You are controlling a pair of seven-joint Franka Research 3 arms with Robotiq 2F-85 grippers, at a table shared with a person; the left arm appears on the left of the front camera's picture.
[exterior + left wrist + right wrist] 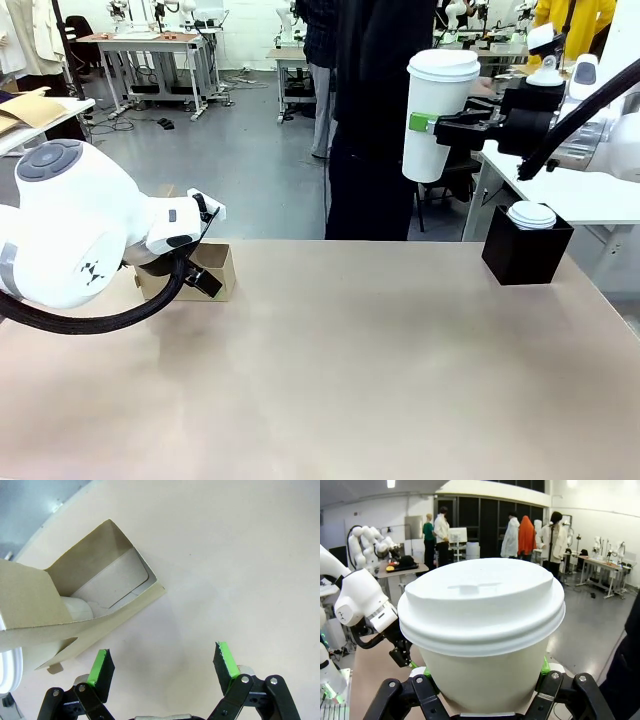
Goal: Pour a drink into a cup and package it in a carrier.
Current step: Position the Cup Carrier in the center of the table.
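I'm looking across the tan table point(330, 360), and most of its top is lying bare. At the far left a small cardboard box point(215, 268) is sitting with its open side and a loose flap turned toward my left wrist camera. Something white and rounded is showing inside it, though I cannot tell what it is. At the far right a black box point(525, 258) is standing near the table edge, with a stack of white lids poking out of its top. A person point(370, 130) in dark clothes is standing just beyond the far edge, near the middle, right behind the raised cup point(440, 85). That tall white cup, wearing a white lid, is hanging high in the air at the far right, above and to the left of the black box and well apart from it. My right gripper point(432, 124) is reaching in level from the right and clamping the cup around its middle, green pads pressing on opposite sides, and the cup is standing upright in the grip. My left arm is coming in from the left with its big white joint low over the table. My left gripper point(162, 660) is angling down at bare table just beside the cardboard box, with its fingers spread wide and gripping nothing.
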